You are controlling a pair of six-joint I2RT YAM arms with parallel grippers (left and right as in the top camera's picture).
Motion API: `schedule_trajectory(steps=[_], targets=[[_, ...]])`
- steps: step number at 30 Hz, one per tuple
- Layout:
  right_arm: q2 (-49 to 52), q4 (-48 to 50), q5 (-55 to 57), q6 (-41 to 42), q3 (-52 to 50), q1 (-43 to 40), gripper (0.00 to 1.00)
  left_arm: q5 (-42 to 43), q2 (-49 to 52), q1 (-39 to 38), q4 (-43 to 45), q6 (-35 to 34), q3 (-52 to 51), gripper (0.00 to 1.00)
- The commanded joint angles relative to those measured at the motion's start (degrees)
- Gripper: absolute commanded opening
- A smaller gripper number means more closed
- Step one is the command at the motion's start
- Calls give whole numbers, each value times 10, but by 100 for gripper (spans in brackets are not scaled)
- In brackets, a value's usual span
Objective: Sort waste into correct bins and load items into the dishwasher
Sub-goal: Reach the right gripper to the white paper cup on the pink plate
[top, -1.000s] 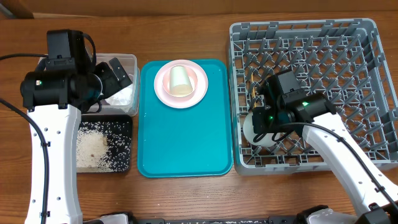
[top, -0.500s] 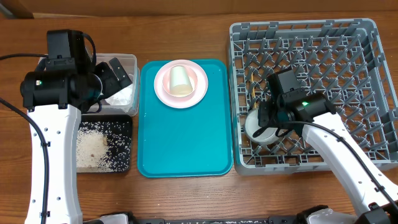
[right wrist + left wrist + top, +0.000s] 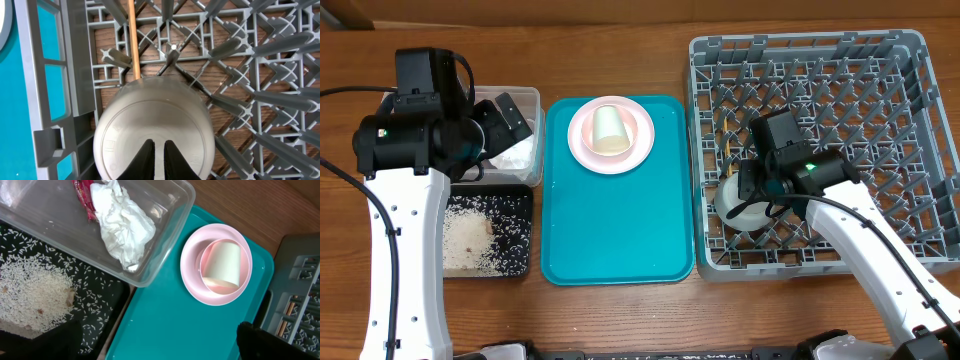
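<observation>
Plainly, the clear tub held the crumpled tissue and the red wrapper, the black tray beside it held the rice, and on the teal tray the pink dish carried the cream cup (lying on its side). The white bowl sat in the grey rack, in the corner next to the teal tray, with a chopstick reaching its edge. The left gripper hung spread wide by the tub, while the right gripper had its fingers nearly together over the bowl's underside; whether they gripped it could not be told.

The bowl looks glossy — the rack matt grey plastic, the chopstick wood.
</observation>
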Motion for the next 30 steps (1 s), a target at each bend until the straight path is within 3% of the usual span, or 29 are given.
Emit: schedule_trajectory(steps=[1,4,7,10,14,16,21,25,30], targets=[[3,21,-55,3,8,2,10,2,-5,-2,1,11,12,100],[3,91,-228,0,8,4,11,2,-5,-2,1,11,12,100],[3,153,-307,3,9,12,16,2,-5,-2,1,11,12,100],[4,207,-314,51,17,38,28,2,-5,-2,1,11,12,100],[18,266,-316,88,33,74,37,2,-5,-2,1,11,12,100],[36,346,-316,140,33,104,50,2,-5,-2,1,11,12,100],[110,480,-253,184,33,156,51,2,-5,-2,1,11,12,100],[171,509,-253,112,33,186,51,2,-5,-2,1,11,12,100],[238,496,-209,-79,33,241,50,2,-5,-2,0,11,12,100]])
